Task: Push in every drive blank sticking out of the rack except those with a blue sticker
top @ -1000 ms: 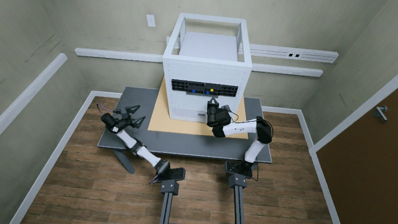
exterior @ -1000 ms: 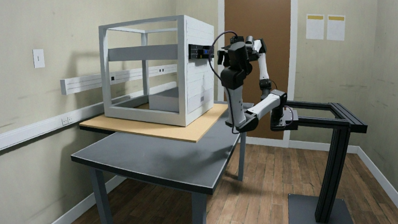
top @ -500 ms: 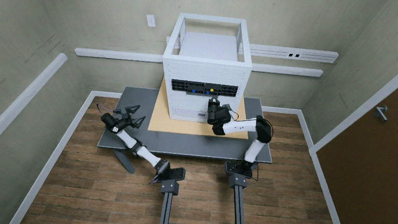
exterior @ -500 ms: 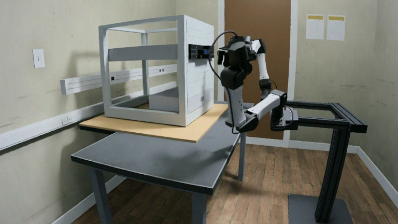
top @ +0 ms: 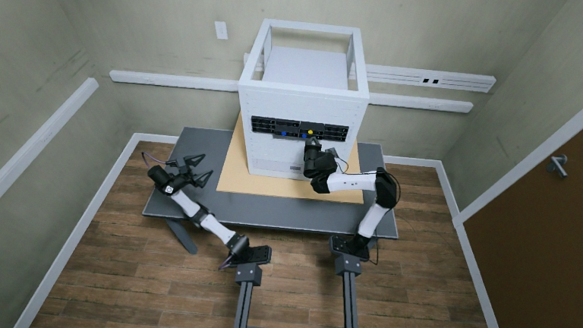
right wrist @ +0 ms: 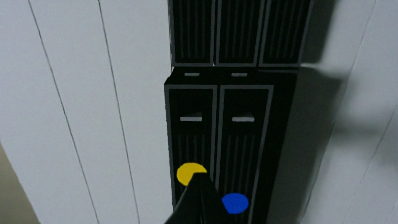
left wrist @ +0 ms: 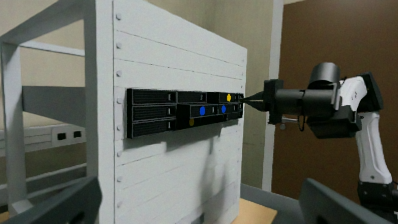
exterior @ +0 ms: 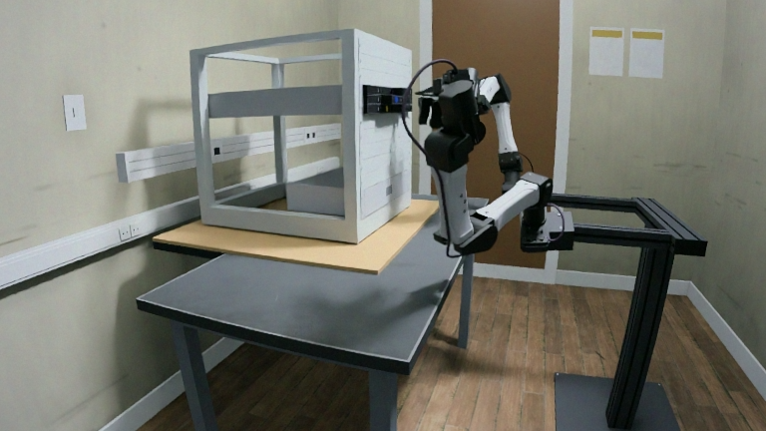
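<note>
Gripper on the right arm (top: 313,140) (left wrist: 245,100) (right wrist: 201,177) is pointing shut and empty at the yellow-stickered blank (top: 316,132) (left wrist: 231,97) (right wrist: 192,142), which is sticking out, unpushed; contact unclear. Blue-stickered blanks are sticking out, rightly left. Left gripper (top: 206,167) is standing wide, idle. Rack (top: 304,97) (exterior: 349,134) (left wrist: 175,60) is sitting upright. Latching elsewhere: can't tell.

Pale greenish-beige, faintly scuffed walls (top: 171,36) (exterior: 139,59) (left wrist: 227,40) rise over a floor of brown wooden planks (top: 122,277) (exterior: 509,332), edged with white baseboards (top: 454,195) (exterior: 514,270). White rectangular wall trunking (top: 174,80) (exterior: 102,240) runs along the far wall in the top view, where a brown door with a metal lever handle (top: 530,228) (exterior: 495,48) (left wrist: 340,40) stands at right. The dark grey rectangular table (top: 260,209) (exterior: 299,299) has straight legs, and soft shadows fall across its top.
</note>
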Robot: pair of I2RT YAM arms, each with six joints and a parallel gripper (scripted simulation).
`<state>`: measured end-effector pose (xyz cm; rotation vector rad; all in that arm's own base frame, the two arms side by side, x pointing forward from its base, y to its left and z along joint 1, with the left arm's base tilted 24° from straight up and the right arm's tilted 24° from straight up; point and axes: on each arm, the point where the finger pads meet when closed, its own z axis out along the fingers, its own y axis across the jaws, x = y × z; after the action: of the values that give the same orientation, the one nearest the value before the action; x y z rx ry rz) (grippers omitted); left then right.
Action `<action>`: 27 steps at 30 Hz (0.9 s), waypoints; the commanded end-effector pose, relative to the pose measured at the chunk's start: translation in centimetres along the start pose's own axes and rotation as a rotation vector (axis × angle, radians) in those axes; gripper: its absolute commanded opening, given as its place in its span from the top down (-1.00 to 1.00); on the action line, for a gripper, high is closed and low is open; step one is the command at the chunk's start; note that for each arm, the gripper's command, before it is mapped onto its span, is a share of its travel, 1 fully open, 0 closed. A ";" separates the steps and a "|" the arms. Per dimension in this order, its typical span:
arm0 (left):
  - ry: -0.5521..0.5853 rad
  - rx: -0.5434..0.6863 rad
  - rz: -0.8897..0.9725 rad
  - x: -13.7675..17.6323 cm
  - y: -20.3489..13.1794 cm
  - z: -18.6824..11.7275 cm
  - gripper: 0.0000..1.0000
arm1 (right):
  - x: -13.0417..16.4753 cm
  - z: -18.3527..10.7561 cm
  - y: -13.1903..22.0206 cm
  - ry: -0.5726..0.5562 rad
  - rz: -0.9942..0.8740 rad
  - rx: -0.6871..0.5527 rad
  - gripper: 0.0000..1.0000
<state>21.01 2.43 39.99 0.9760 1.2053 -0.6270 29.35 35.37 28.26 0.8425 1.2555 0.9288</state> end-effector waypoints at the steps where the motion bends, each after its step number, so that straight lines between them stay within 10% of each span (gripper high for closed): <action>1: 0.017 0.032 0.045 -1.6 -1.5 1.1 -1.00 | 0.5 0.8 0.8 0.010 0.012 -0.010 1.00; 27: 0.017 0.032 0.046 -1.6 -1.5 1.1 -1.00 | 0.4 5.1 1.2 0.010 0.012 -0.009 1.00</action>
<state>21.01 2.43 39.99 0.9761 1.2052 -0.6269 33.82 35.38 29.15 0.8453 1.2550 0.9205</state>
